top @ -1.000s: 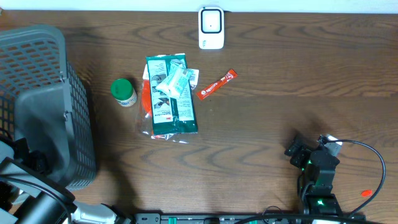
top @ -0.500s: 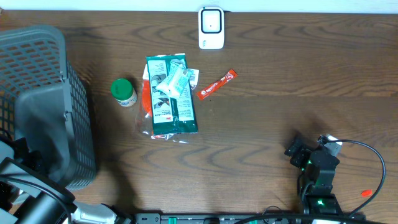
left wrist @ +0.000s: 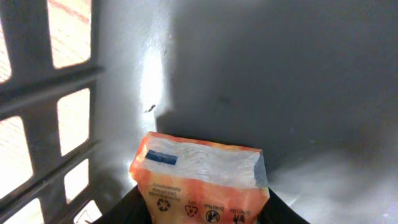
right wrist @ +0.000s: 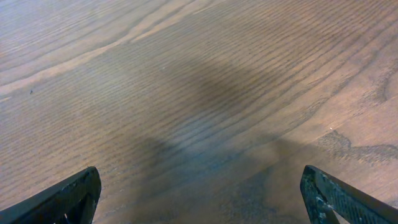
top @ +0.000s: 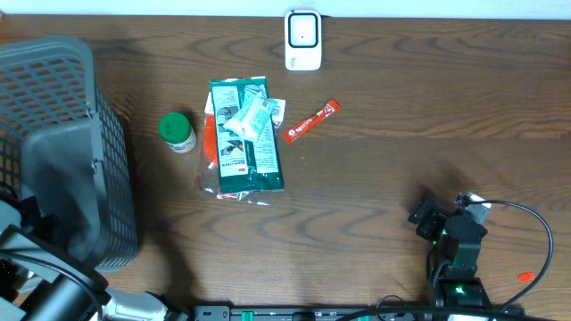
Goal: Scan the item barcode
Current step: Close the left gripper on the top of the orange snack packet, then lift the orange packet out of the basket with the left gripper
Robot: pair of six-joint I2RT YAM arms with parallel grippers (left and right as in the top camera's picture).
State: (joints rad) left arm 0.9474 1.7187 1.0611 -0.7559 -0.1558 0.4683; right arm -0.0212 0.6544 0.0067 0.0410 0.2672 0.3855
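The orange-and-white crinkled plastic packet (left wrist: 199, 180) sat between the dark fingers (left wrist: 127, 214) of my left pincer (left wrist: 205, 214), its printed end nearest my wrist and its clear sealed end pointing away. The fingers lay along its two sides, but I could not make out whether they truly pinched it or only flanked it. Just beyond the pincer lay the smooth floor of the grey plastic basket (left wrist: 261, 74), with its slotted side off to the left.

My right pincer (right wrist: 199, 190) was spread wide, with nothing between its tips, above the brown wooden table (right wrist: 186, 93). Well ahead of it and to its left lay a small white boxy scanner (top: 302, 40), a slim red sachet (top: 312, 119), a flat green pack (top: 248, 143) and a little green-lidded jar (top: 177, 131).
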